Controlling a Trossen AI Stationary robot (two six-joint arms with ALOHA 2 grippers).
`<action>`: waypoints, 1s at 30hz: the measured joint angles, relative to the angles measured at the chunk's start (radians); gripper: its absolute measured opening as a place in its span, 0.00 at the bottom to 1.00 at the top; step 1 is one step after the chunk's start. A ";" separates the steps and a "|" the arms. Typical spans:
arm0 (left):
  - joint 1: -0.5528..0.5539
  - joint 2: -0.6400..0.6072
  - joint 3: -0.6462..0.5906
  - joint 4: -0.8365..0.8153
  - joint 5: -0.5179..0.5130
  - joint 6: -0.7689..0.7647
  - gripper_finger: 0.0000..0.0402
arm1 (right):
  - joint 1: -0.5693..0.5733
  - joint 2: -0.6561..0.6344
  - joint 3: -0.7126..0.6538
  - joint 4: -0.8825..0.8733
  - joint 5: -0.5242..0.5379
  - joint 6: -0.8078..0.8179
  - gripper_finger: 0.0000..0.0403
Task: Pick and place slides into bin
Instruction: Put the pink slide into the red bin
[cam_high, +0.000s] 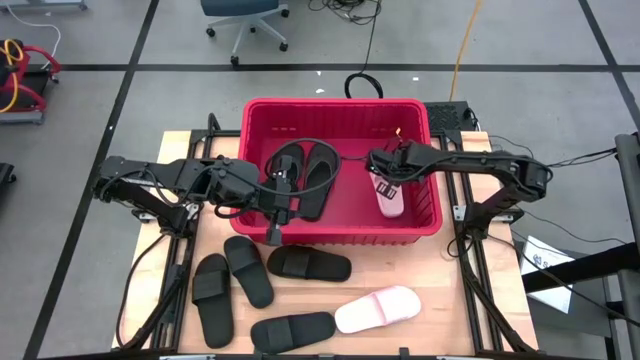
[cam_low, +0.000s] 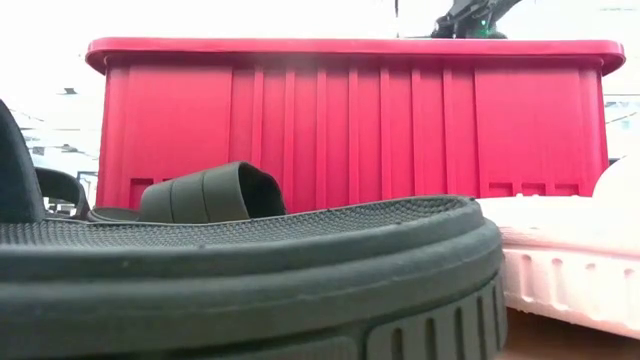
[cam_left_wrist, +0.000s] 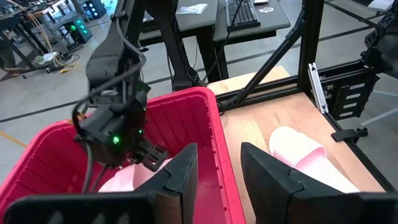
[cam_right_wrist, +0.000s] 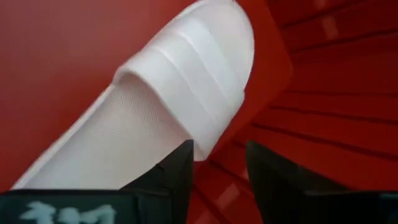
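The red bin (cam_high: 340, 110) stands at the table's far middle. Two black slides (cam_high: 305, 175) lie inside it at the left. A pink slide (cam_high: 389, 196) lies inside at the right, its toe end (cam_right_wrist: 217, 37) a little short of the bin's wall. My right gripper (cam_high: 385, 165) is open just over this pink slide (cam_right_wrist: 155, 106), with one finger (cam_right_wrist: 177, 171) beside its side edge. My left gripper (cam_high: 280, 215) is open and empty above the bin's near rim (cam_left_wrist: 214, 118). Several black slides (cam_high: 248, 270) and one pink slide (cam_high: 378, 308) lie flat on the table in front of the bin. My right gripper has nothing between its fingers. One finger stands at the pink slide's side edge (cam_right_wrist: 186, 134), and I cannot tell whether it touches it.
In the low view a black slide's sole (cam_low: 250, 270) fills the foreground, with another black slide's strap (cam_low: 210, 192) and the pink slide (cam_low: 570, 260) before the bin's wall (cam_low: 350, 120). Bare wood shows right of the bin (cam_high: 470, 290). Frame rails run along both table sides.
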 joint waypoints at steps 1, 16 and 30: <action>0.000 0.000 0.000 0.000 0.000 0.000 0.30 | 0.000 -0.006 0.018 -0.028 -0.001 0.001 0.34; -0.010 0.000 0.000 -0.005 -0.002 -0.145 0.30 | 0.081 -0.189 0.318 -0.169 -0.080 0.005 0.22; -0.176 0.000 0.000 -0.011 -0.147 -0.375 0.30 | 0.508 -0.484 0.322 -0.163 -0.153 0.059 0.00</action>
